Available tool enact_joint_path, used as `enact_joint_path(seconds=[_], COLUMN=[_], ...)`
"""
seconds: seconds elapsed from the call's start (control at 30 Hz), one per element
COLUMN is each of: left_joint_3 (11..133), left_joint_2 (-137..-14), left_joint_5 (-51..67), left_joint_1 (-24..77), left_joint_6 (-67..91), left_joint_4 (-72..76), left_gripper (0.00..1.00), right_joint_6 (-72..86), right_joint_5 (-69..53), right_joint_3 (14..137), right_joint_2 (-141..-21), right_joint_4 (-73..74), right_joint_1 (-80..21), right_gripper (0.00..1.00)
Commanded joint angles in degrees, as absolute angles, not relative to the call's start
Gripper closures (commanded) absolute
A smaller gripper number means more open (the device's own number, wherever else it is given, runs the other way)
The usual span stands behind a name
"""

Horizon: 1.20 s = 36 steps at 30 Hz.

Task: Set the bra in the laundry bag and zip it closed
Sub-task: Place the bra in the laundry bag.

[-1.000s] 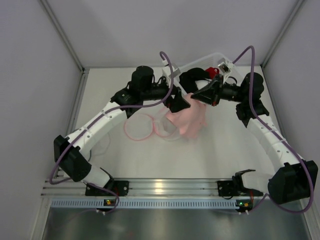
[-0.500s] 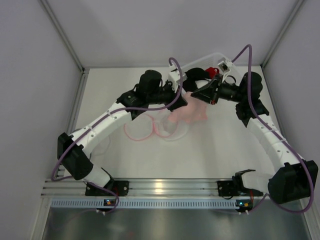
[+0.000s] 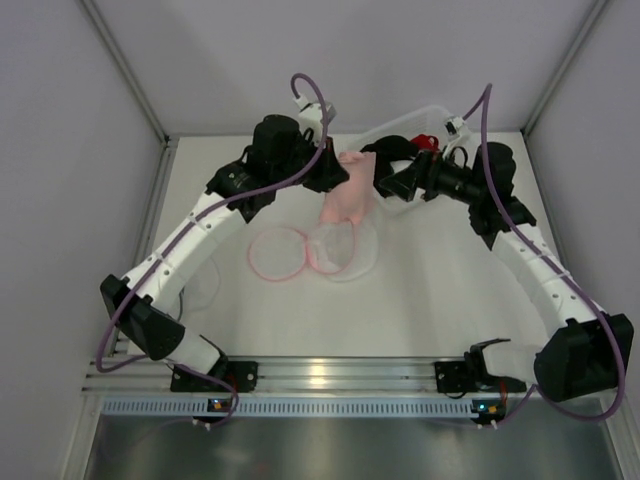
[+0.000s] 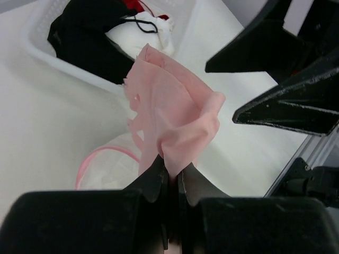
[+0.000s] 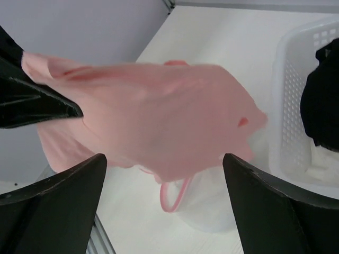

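Observation:
The pink bra [image 3: 345, 197] hangs in the air above the table, pinched at one edge by my left gripper [image 3: 336, 174], which is shut on it [image 4: 172, 172]. In the left wrist view the bra [image 4: 175, 111] droops away from the jaws. My right gripper [image 3: 392, 183] stands open just right of the bra, its fingers wide apart with the cloth [image 5: 159, 116] in front of them, untouched. The laundry bag [image 3: 345, 252], white mesh with a pink rim, lies open on the table below, its round flap [image 3: 275, 253] to the left.
A white plastic basket [image 3: 425, 118] with black, white and red garments stands at the back right, close behind both grippers. The side walls of the enclosure close in the table on the left and right.
My left gripper has shut on the bra and moved it back. My right gripper has opened and let the bra go. The bra has left the bag's mouth.

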<state>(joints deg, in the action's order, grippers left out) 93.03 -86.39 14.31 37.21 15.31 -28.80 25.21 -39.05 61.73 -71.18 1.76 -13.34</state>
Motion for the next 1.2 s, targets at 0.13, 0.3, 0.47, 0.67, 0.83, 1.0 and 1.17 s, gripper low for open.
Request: enact_joint_path(seconds=[0.13, 0.3, 0.47, 0.67, 0.83, 1.0, 1.17], left_joint_3=[100.3, 100.1, 102.7, 102.0, 102.7, 102.2, 98.7], left_joint_2=[-85.6, -83.6, -80.6, -76.9, -75.2, -74.2, -73.0], left_joint_5=[11.4, 13.3, 12.6, 10.1, 6.3, 11.0, 16.9], left_joint_1=[33.4, 32.7, 31.8, 30.9, 28.6, 25.6, 25.4], left_joint_6=[25.2, 22.5, 20.8, 21.6, 25.0, 24.3, 23.9], left_joint_4=[-35.4, -40.2, -48.4, -53.7, -53.9, -56.3, -55.4], left_gripper=[1.0, 1.0, 1.0, 1.0, 1.0, 1.0, 1.0], right_joint_6=[30.8, 31.8, 26.8, 24.3, 26.9, 23.0, 20.1], right_joint_5=[-31.8, -30.4, -18.0, -10.6, -12.7, -8.5, -2.0], right_joint_3=[55.0, 52.2, 56.1, 57.0, 53.9, 55.0, 58.1], right_joint_2=[-68.6, -70.2, -72.3, -73.7, -73.8, -75.4, -78.4], right_joint_4=[-6.2, -8.2, -0.2, 0.5, -9.8, -5.2, 2.9], right_joint_1=[-13.5, -14.6, -20.3, -30.8, -32.7, -34.0, -38.0], right_gripper=[0.07, 0.08, 0.1, 0.1, 0.11, 0.13, 0.24])
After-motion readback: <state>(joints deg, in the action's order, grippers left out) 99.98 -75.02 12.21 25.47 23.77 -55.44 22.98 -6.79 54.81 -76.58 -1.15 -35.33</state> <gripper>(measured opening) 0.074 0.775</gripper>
